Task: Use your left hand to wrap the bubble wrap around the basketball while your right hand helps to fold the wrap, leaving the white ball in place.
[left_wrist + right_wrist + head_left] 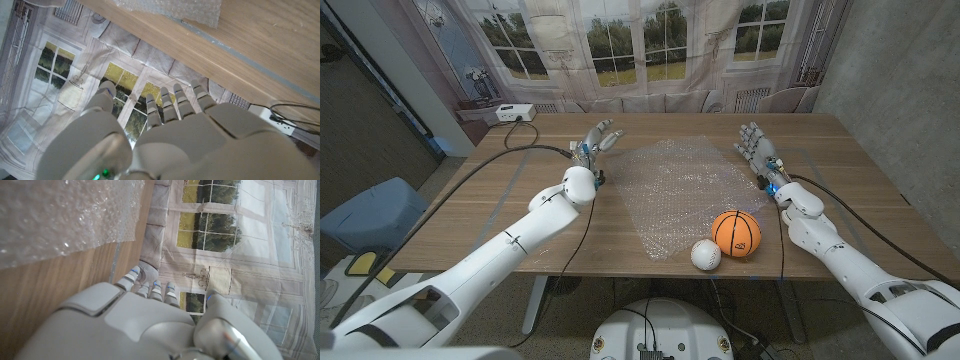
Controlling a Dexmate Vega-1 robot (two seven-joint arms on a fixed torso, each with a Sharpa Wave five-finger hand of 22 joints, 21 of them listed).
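Note:
A clear sheet of bubble wrap (685, 190) lies spread over the middle of the wooden table. An orange basketball (735, 233) sits on its near right corner, with a white ball (706, 255) touching it on the near left side. My left hand (597, 139) is raised at the sheet's far left corner, fingers spread, holding nothing. My right hand (755, 143) stands at the sheet's far right edge, fingers apart and empty. The left wrist view shows my left hand (170, 130) with a corner of the bubble wrap (175, 9). The right wrist view has my right hand (145, 325) beside the bubble wrap (55, 215).
Black cables (520, 150) run along both arms over the table (860, 160). A white device (512, 113) sits on the table's far left corner. A curtain printed with windows (650, 45) hangs behind. A blue chair (375, 215) stands at the left.

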